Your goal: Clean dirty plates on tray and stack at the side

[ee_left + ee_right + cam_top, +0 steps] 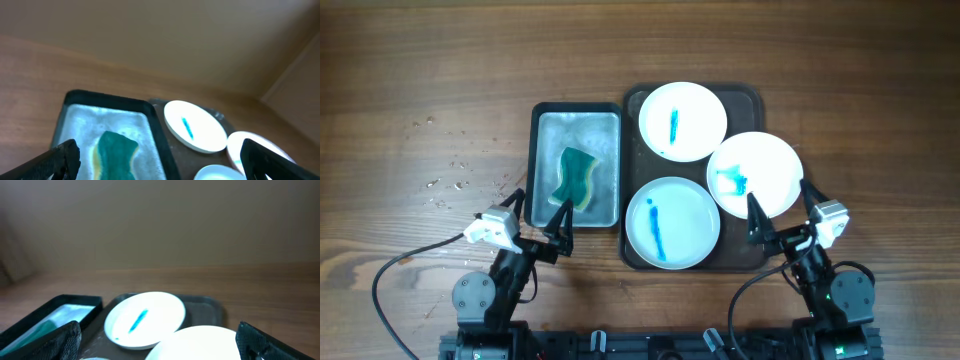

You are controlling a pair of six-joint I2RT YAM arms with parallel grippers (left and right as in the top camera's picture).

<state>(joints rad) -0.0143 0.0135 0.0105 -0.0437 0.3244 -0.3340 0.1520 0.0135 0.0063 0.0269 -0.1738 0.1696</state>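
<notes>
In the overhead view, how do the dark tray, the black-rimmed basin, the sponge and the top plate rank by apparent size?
Largest to smallest:
1. dark tray
2. black-rimmed basin
3. top plate
4. sponge

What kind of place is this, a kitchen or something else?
Probably a robot lab bench staged for dishwashing, not a kitchen: a wooden table, white plates with blue paint-like smears on a tray, and a sponge in a pan.
</notes>
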